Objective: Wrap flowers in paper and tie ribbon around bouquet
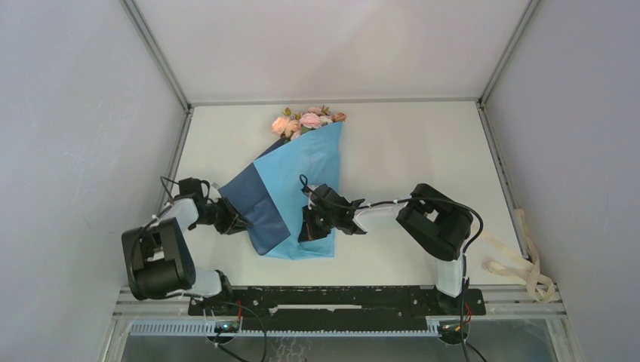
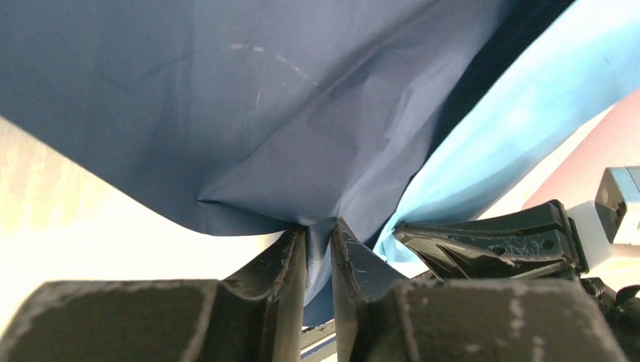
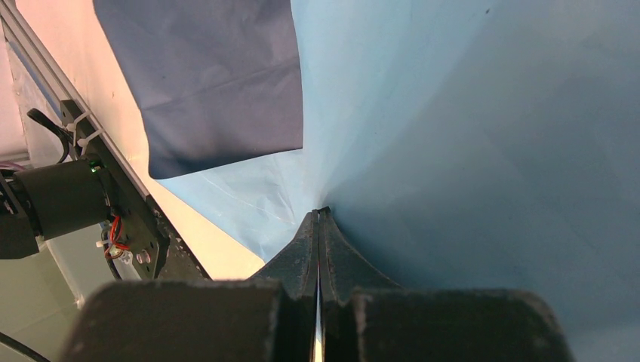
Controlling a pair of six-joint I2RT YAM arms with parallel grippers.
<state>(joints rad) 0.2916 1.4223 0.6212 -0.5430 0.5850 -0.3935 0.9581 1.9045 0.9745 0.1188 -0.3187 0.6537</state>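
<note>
The left tool [image 2: 318, 245] is nearly closed. Its 2 fingers [image 2: 287, 275] pinch a fold of the paper [image 2: 226, 113] on its navy side, and the sheet puckers into creases where they bite. The right tool [image 3: 318, 217] is closed tight, its fingers [image 3: 302, 256] pressed together. The light blue face gathers in fine creases that run to their tips, so it grips a thin pinch of the same sheet.

From above, the 2 tools sit on either side of the lower part of the paper, the left at the navy edge and the right on the light blue panel. The navy flap lies between them.

Behind the right tool, the elbow of the right arm [image 1: 441, 222] stands between the paper and the ribbon [image 1: 521, 260]. The ribbon lies loose at the right edge of the desk [image 1: 407, 151], well apart from the sheet. A black mounting rail [image 1: 332, 298] runs along the near edge, just beyond the paper's lowest corner.

The paper lies at a slant in the middle of the desk. It is a long light blue panel with the navy flap folded over its left side, wide at the far end. The flowers [image 1: 306, 121] poke out of that far end, pink and peach blooms with a few green leaves, near the back edge. Their stems are hidden under the sheet.
</note>
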